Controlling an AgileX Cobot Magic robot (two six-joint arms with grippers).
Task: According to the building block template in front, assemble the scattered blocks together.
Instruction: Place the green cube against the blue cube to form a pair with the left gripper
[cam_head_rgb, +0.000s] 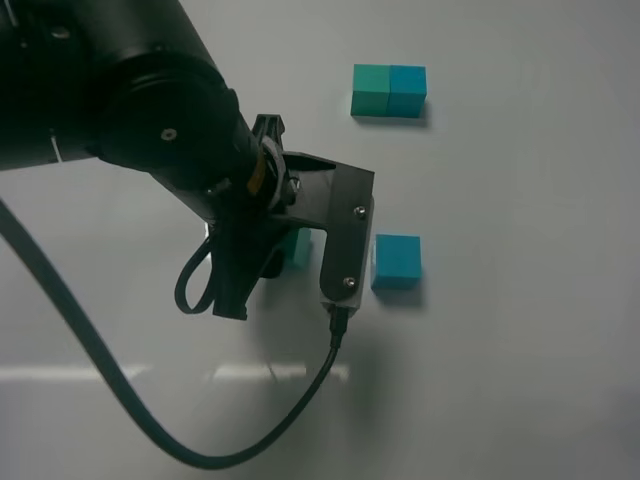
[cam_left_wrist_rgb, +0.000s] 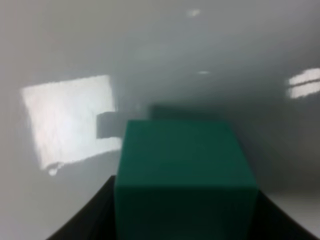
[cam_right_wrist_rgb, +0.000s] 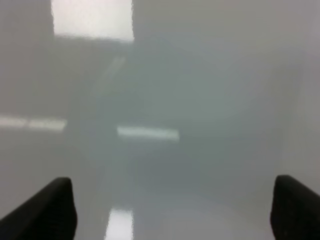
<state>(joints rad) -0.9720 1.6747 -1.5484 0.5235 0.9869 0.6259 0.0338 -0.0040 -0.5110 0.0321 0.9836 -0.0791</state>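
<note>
The left arm is reaching in across the white table (cam_head_rgb: 520, 380) with its wrist bent downward. The left gripper (cam_head_rgb: 278, 262) is clamping the green cube (cam_left_wrist_rgb: 185, 170) between closed jaws. The blue cube (cam_head_rgb: 396, 260) is lying near those jaws on their right, with a gap between. The template (cam_head_rgb: 388, 90) is standing well ahead of them. The right gripper (cam_right_wrist_rgb: 172, 212) is hanging with its jaws spread wide, with only plain white table between and ahead of them.

left arm (cam_head_rgb: 150, 110) fills the middle over the green cube (cam_head_rgb: 300, 248), its camera bracket (cam_head_rgb: 345, 240) close beside the blue cube (cam_head_rgb: 396, 261); bare table (cam_head_rgb: 530, 300) lies right of that cube and between it and the template (cam_head_rgb: 389, 90)
</note>
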